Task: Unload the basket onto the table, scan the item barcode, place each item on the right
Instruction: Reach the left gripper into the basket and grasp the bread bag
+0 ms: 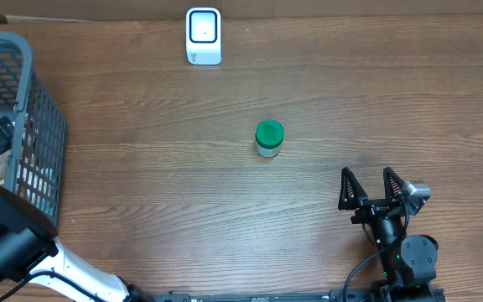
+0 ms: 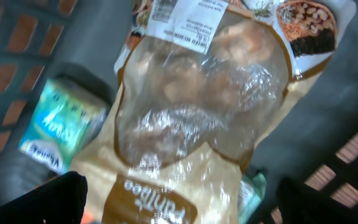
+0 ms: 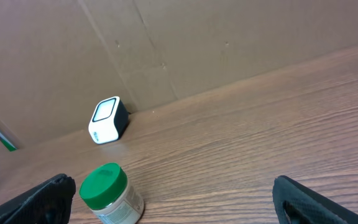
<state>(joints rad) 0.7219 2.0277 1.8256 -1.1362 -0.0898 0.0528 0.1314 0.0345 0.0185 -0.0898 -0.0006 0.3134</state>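
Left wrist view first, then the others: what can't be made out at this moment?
- Left wrist: the white label on the snack bag is blurred and cut by the top edge; no barcode readable.
- Overhead: what lies in the basket is hidden by its mesh wall and the left arm.
- Right wrist: the green-lidded jar is cut by the bottom edge; no barcode shows.

It looked like a mock shop checkout: a small white barcode scanner (image 1: 203, 36) on a wood-grain table (image 1: 225, 218), a grey plastic mesh basket (image 1: 44, 126) holding packaged food (image 2: 191, 112), brown cardboard walls (image 3: 229, 43) behind.
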